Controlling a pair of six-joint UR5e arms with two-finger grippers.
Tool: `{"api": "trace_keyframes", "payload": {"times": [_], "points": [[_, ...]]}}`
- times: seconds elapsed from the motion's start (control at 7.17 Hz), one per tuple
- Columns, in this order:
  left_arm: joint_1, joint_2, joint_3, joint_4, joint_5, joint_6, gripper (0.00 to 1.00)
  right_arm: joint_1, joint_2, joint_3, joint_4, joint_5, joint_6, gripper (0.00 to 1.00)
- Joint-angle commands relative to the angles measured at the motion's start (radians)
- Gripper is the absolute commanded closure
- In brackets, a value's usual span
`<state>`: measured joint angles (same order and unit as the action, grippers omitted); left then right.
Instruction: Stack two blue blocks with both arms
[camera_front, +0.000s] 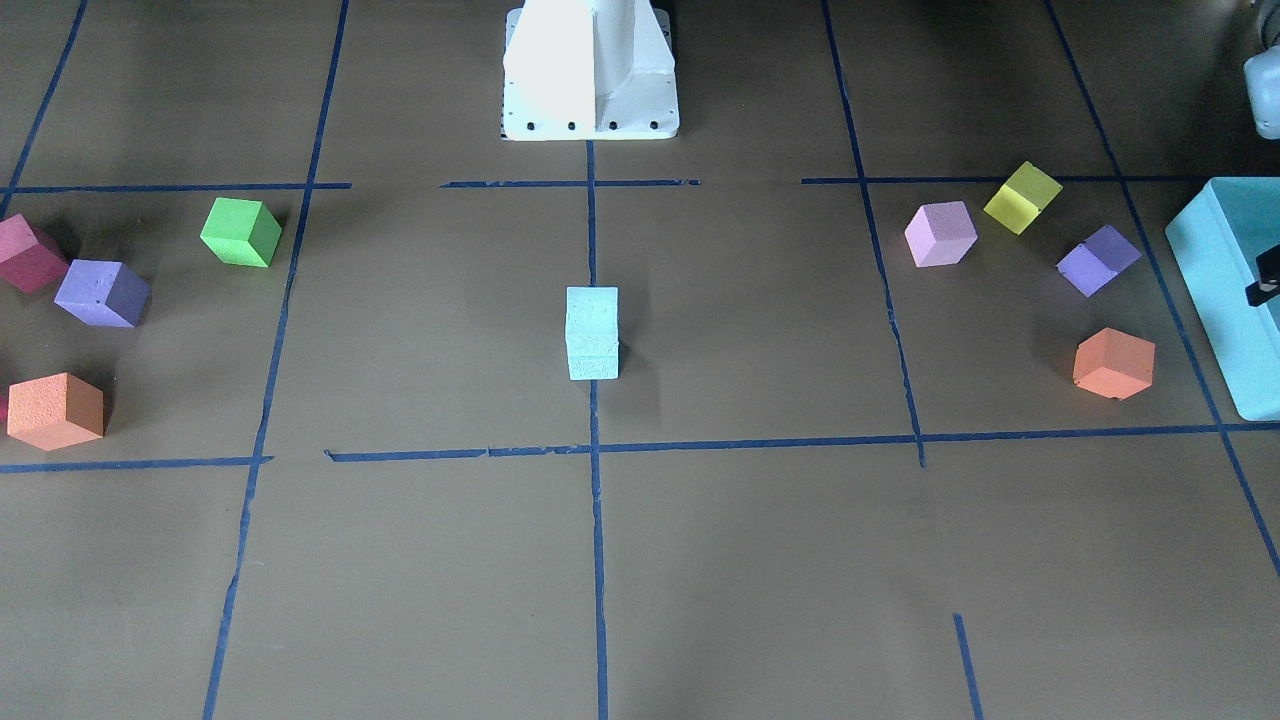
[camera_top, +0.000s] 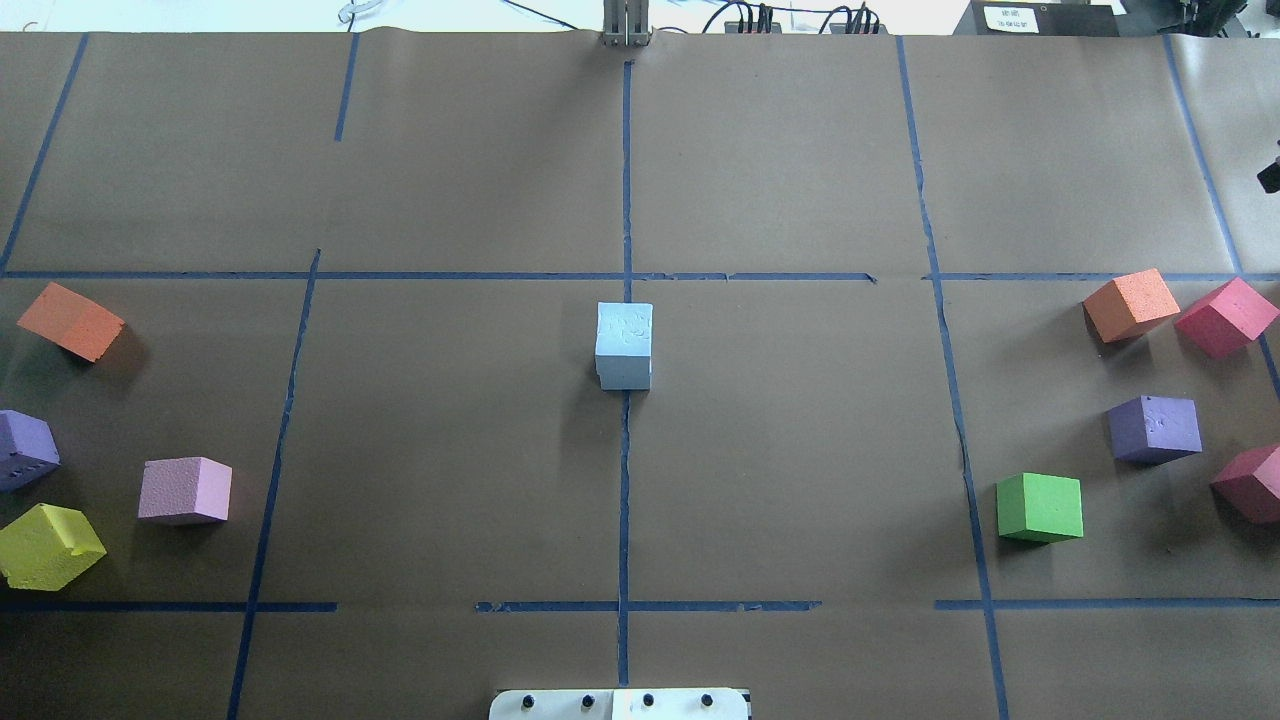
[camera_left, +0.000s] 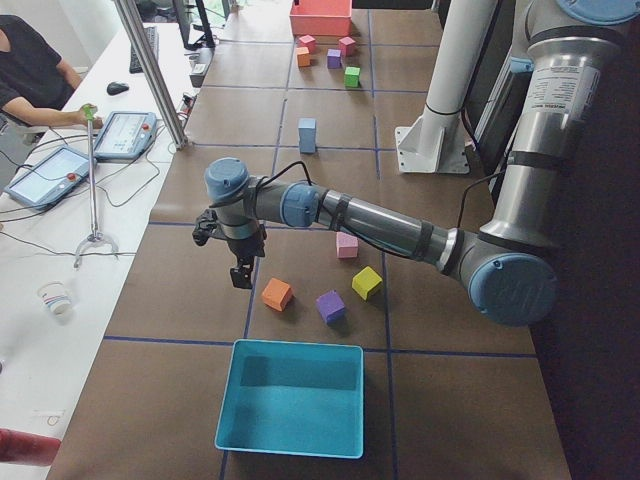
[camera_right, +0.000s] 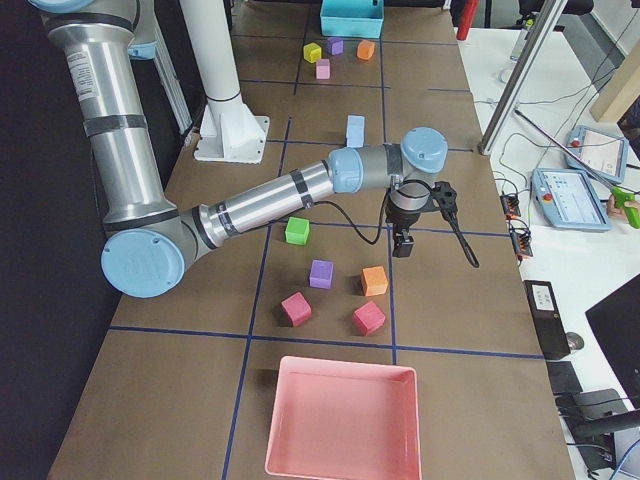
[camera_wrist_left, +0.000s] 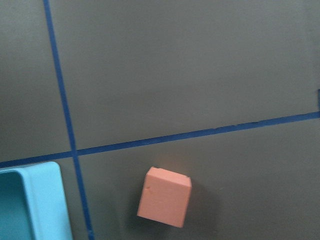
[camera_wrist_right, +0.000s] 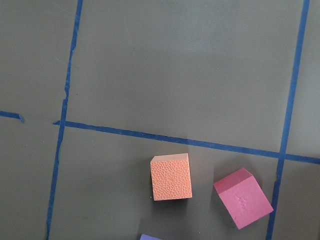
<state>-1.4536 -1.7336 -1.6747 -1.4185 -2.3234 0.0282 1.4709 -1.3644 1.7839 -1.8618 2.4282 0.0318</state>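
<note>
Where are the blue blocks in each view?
Front-facing: blue blocks at centre, below the white base.
Overhead: blue blocks at centre, above the base.
Exterior left: blue blocks top centre, left of the base.
Exterior right: blue blocks top centre, right of the base.
Left wrist: not in view.
Right wrist: not in view.
Shared landmark: the white base.

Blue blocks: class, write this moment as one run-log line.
blue blocks: stacked, centred | left arm: off to side, clear of stack | right arm: off to side, clear of stack

The left arm (camera_left: 380, 225) and right arm (camera_right: 260, 205) are silver tubes with grey joints, light-blue round caps, black lettering, black cables and black jaws. The white pedestal (camera_front: 590, 70) has dark screws.
</note>
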Motion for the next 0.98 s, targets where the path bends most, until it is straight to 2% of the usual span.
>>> {"api": "trace_keyframes", "payload": {"times": [0.0, 0.14, 0.42, 0.7, 0.84], "points": [[-0.085, 0.011, 0.041, 0.009, -0.005, 0.166, 0.00, 0.028, -0.045, -0.004, 0.001, -0.032, -0.035, 0.00], [-0.134, 0.014, 0.091, 0.010, -0.005, 0.220, 0.00, 0.029, -0.050, -0.005, 0.001, -0.105, -0.093, 0.00], [-0.181, 0.015, 0.154, 0.009, -0.008, 0.249, 0.00, 0.048, -0.146, 0.005, 0.031, -0.101, -0.145, 0.00], [-0.202, 0.020, 0.251, 0.000, -0.017, 0.306, 0.00, 0.052, -0.168, -0.003, 0.052, -0.101, -0.159, 0.00], [-0.202, 0.020, 0.250, 0.004, -0.034, 0.303, 0.00, 0.052, -0.182, -0.001, 0.052, -0.101, -0.161, 0.00]]}}
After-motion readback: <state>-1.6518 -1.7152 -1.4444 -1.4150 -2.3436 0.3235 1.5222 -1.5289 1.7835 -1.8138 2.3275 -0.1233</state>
